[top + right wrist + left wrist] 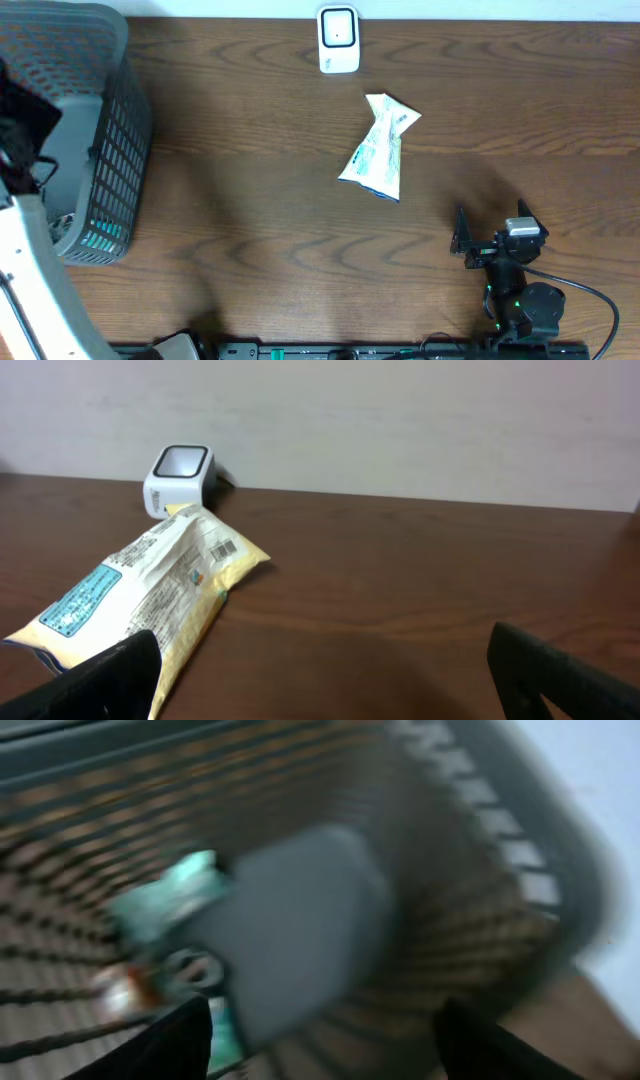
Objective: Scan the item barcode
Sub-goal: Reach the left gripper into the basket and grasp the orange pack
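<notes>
- At the near right of the table (250,200): right gripper (330,680), spread wide, holding nothing, low over the wood.
- Just ahead, to its left: packet (150,590), lying flat and crumpled, barcode (222,548) facing up, far end near the scanner (180,475) but apart from it.
- Above the basket (115,150) at the far left: left gripper (320,1055), fingers (175,1040) apart with nothing seen between; very blurred view, only teal wrappers and something grey below.
- Most likely to go wrong: pinching only the loose film, with sagging or slipping on the lift as the result.
- Also possible: closing over the barcode, or turning it away from the scanner window, hence no read.
- Less sure: coming in too low and pushing the packet along the wood, maybe into the scanner, knocking it askew.
- With both arms over the middle at once, some danger of collision; better to keep the left one by the basket.
</notes>
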Robot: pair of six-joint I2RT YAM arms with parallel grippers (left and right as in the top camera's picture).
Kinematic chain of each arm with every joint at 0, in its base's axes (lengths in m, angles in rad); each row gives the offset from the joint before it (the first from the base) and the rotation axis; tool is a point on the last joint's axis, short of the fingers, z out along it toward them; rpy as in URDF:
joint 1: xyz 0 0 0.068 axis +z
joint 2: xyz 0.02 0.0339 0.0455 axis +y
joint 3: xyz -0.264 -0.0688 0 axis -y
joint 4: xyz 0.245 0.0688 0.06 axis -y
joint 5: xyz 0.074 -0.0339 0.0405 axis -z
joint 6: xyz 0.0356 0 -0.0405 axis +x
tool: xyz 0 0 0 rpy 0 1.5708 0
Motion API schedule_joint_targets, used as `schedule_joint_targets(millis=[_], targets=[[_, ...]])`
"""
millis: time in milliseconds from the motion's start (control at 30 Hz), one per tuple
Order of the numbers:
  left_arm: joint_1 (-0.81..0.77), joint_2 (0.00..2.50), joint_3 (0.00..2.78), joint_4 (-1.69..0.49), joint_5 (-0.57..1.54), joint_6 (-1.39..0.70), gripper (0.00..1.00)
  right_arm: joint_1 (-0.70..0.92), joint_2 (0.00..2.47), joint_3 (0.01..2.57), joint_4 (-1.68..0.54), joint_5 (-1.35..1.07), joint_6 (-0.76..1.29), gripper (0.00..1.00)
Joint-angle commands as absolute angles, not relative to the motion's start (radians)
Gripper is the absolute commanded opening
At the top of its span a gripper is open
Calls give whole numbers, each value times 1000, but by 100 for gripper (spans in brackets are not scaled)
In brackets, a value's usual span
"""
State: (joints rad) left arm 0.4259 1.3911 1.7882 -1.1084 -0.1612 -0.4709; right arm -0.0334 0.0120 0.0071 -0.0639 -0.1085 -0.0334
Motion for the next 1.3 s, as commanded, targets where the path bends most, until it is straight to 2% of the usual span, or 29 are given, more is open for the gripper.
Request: schedule_joint_targets(millis=[0,233,267,700,1000,1033,1267], targets=[[489,1478,1738,-1160,-237,-519,72,-39,6,6,-68,-114,-23,99],[499,1662,1683,-1164,-237,-545,73,-39,6,6,-68,-114,-23,99],[499,1690,1683,-1163,-238,-549,76,-39,6,6,-68,-114,-23,99],[510,2022,1683,-1200,-376,-770,79,-39,6,6,-67,-114,-23,99],[572,2104,1658,-1226,-384,-878,80,-39,6,6,-68,-114,-23,99],[579,2104,1649,-1226,-385,-888,87,-39,6,6,-68,-114,-23,99],[629,2104,1591,-1200,-386,-900,91,-39,6,6,-68,-114,-23,99]])
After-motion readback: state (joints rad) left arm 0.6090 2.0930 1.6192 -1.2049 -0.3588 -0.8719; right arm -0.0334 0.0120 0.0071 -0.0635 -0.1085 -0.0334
